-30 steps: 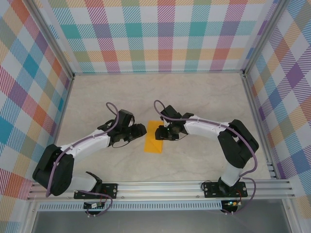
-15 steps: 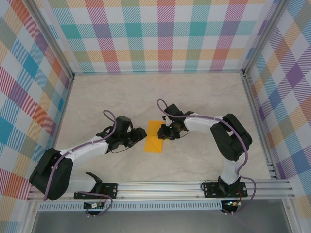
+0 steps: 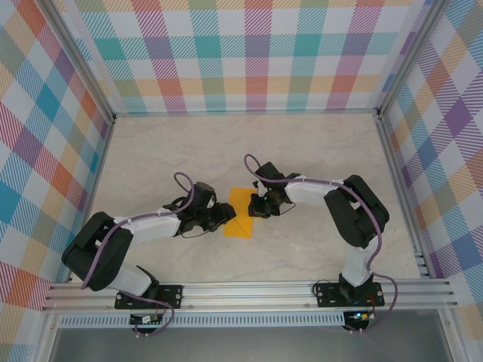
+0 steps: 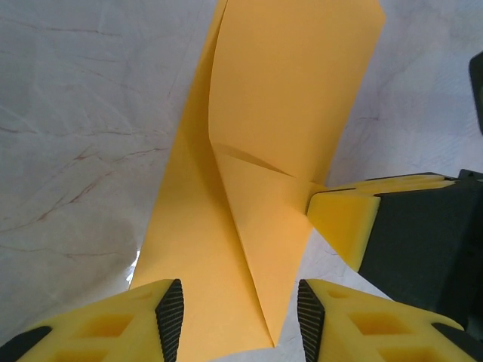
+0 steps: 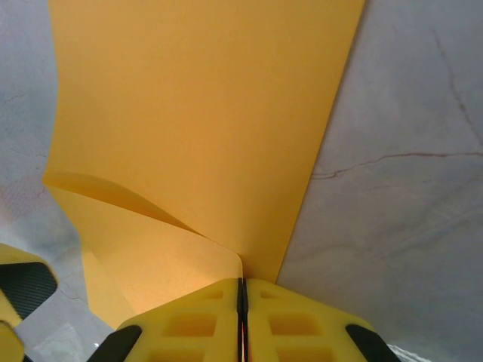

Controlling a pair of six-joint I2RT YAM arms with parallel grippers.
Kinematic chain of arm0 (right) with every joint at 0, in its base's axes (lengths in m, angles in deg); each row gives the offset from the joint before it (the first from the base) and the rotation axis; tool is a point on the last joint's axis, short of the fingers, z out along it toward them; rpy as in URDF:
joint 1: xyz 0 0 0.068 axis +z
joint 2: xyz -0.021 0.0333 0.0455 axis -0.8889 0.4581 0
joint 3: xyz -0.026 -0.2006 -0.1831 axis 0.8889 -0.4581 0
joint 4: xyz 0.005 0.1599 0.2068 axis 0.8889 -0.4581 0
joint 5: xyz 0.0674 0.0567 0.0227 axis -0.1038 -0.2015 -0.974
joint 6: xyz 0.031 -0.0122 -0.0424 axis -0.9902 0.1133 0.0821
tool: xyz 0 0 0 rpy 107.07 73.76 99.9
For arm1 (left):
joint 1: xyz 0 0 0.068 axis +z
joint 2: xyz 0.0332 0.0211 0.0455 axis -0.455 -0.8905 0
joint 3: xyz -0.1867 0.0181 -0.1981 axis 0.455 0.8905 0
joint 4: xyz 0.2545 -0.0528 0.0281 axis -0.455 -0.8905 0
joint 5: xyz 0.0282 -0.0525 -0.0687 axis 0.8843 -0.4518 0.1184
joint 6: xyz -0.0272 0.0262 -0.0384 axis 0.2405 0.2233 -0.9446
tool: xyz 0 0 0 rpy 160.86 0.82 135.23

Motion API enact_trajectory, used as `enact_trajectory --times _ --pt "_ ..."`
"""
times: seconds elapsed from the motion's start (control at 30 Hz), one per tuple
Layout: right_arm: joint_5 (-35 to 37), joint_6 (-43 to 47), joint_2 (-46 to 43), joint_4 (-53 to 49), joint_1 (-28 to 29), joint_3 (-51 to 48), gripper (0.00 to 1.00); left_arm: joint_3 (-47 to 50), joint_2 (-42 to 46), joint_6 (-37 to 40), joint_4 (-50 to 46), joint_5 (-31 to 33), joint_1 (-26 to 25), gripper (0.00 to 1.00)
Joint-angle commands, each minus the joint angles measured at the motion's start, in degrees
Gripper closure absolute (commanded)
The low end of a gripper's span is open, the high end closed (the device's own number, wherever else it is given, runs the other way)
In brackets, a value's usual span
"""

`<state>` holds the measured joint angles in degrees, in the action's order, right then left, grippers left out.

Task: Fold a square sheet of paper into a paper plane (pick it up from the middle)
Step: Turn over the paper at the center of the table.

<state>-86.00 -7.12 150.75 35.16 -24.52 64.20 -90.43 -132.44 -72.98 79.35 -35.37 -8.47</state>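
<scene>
The square sheet of paper (image 3: 240, 216) lies creased and partly folded on the marble table, orange and matte. My right gripper (image 3: 256, 207) is shut on the sheet's right edge; in the right wrist view its jaws (image 5: 242, 290) meet on the paper (image 5: 204, 113), and a flap curls up to them. My left gripper (image 3: 226, 217) stands open at the sheet's left side. In the left wrist view the folded paper (image 4: 249, 151) has its pointed corner lying between the fingertips (image 4: 240, 309), untouched. The right gripper's yellow finger (image 4: 339, 219) shows at the paper's far edge.
The marble table (image 3: 317, 151) is bare around the paper. Checked walls and aluminium frame rails (image 3: 249, 290) enclose it on all sides. Both arms reach in from the near edge and meet at the table's middle.
My right gripper has closed on the paper's right edge. The left arm has moved right, bringing its open jaws around the sheet's near-left corner, and they have narrowed a little.
</scene>
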Motion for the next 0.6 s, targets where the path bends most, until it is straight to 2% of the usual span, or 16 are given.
enact_trajectory --times 0.0,0.37,0.57 --pt "-0.7 0.2 0.3 0.8 -0.5 -0.6 0.91 -2.0 -1.8 -0.8 2.9 -1.2 -0.9 0.55" --pt "-0.8 0.0 0.3 1.0 -1.0 -1.3 0.91 -6.1 -8.6 1.0 3.0 -1.2 -1.2 0.64" --pt "-1.0 0.1 0.1 0.8 -1.3 -1.5 0.91 -7.3 -10.4 2.0 2.7 -1.2 -1.2 0.74"
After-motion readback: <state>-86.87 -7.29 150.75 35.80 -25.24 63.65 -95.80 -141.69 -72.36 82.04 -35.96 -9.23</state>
